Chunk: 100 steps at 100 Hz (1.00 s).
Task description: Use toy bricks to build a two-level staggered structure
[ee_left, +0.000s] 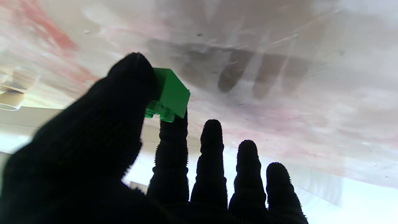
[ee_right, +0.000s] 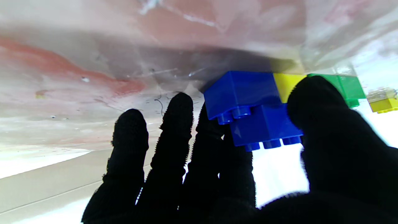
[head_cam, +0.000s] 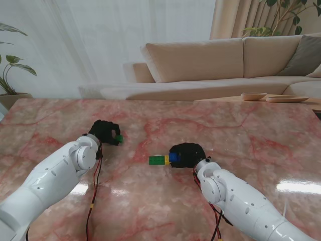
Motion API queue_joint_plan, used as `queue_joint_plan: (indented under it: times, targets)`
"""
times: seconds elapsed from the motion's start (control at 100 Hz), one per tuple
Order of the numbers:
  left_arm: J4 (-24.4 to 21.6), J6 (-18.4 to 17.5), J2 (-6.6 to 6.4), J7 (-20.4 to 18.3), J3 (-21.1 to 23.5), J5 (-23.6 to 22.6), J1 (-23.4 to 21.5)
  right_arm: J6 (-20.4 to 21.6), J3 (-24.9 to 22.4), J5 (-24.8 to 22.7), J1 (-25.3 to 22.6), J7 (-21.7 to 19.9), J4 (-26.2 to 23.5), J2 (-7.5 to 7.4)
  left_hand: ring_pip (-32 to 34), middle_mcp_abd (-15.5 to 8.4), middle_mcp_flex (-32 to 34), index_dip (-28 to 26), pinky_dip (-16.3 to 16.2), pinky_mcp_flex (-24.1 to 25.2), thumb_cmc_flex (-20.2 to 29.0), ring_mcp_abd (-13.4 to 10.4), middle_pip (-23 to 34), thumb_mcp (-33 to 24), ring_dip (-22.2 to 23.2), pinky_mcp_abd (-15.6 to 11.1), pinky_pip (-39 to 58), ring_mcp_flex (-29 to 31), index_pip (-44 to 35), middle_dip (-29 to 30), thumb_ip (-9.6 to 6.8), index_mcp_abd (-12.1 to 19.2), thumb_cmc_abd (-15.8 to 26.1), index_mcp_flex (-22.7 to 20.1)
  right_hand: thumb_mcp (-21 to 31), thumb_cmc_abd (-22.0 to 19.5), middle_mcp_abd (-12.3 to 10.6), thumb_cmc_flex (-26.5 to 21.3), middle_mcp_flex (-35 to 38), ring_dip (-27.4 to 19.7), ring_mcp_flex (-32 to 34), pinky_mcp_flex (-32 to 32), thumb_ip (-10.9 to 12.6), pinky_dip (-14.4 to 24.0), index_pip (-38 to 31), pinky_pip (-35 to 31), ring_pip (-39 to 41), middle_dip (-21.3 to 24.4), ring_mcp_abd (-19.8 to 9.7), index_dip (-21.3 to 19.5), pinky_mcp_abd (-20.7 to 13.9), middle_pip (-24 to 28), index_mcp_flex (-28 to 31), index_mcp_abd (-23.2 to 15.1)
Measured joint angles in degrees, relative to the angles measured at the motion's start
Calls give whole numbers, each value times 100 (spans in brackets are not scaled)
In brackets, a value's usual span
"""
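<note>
Right hand (ee_right: 248, 161) first: thumb and index finger are clamped on a blue brick (ee_right: 267, 127), seated one level up on the row and offset, overhanging the blue base brick (ee_right: 242, 91) just beyond the fingertips. My read is that this is the holding step, so stay still and keep the stagger from sliding. Past the thumb, the row (head_cam: 164, 159) runs on in yellow, then green, flat on the marble table (head_cam: 241, 125). Over to the left hand (ee_left: 124, 149), well apart from the row: thumb and index finger pinch a green brick (ee_left: 169, 95), lifted clear of the table, studs facing the palm. Its other three fingers stand free. A separate yellow brick (ee_right: 384, 104) lies beyond the row's green end.
</note>
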<state>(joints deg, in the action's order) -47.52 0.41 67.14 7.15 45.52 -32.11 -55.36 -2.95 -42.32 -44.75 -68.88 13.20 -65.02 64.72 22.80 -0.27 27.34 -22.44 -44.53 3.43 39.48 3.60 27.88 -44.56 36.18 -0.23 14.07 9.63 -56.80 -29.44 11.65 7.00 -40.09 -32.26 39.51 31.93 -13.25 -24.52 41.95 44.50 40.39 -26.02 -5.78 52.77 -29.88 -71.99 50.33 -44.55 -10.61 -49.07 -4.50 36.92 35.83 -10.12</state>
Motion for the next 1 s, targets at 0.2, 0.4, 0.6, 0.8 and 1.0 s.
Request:
queue_joint_plan:
  times: [0.2, 0.4, 0.6, 0.8, 1.0]
  targets:
    - [-1029, 218, -107, -20, 319, -207, -495, -7, 12, 0, 8, 55, 34, 16, -7, 4, 168, 111, -15, -5, -3, 5, 48, 6, 3, 66, 177, 159, 7, 0, 4, 0, -57, -81, 0, 0, 0, 0, 12, 20, 1, -13, 0, 0, 0, 0, 3, -1, 0, 0, 0, 44, 12, -1]
    - [-1729, 305, -116, 7, 370, -248, -787, 8, 21, 0, 11, 103, 60, 22, -8, 9, 346, 160, 60, -23, -7, 63, -45, 9, 7, 157, 310, 281, 77, 0, 59, -6, -118, -207, 3, 0, -1, 0, 18, 23, 4, -17, 0, 0, 0, 0, 19, -2, -1, 0, 0, 60, 16, -2]
    - [-2049, 356, -56, 186, 139, -149, -873, 80, 29, -7, 23, 184, 117, 30, -8, 23, 450, 163, 171, -65, -69, 70, -118, 55, -3, 172, 442, 425, 135, 0, 86, -6, -119, -289, 249, 0, -3, -7, 65, 24, 26, -28, 0, 0, 0, 0, 22, -2, -2, 0, 0, 59, 57, -3]
    - [-2031, 232, 89, 359, -249, 21, -820, 84, 22, -5, 19, 212, 132, 39, -12, 25, 460, 163, 462, -69, -118, 84, -148, 55, -5, 184, 661, 569, 210, 0, 87, -10, -120, -355, 413, 19, -3, -7, 72, 24, 32, -30, 0, 0, 0, -1, 30, -2, -6, 0, 0, 59, 64, -5]
    - [-1892, -12, 231, 515, -587, 112, -711, 91, 11, 0, 7, 224, 134, 42, -12, 25, 461, 159, 519, -69, -118, 86, -150, 55, -5, 185, 709, 569, 212, 0, 87, -10, -120, -356, 524, 53, -3, -7, 72, 25, 18, -29, 0, 0, 0, -1, 45, -2, -10, 0, 0, 54, 64, -5]
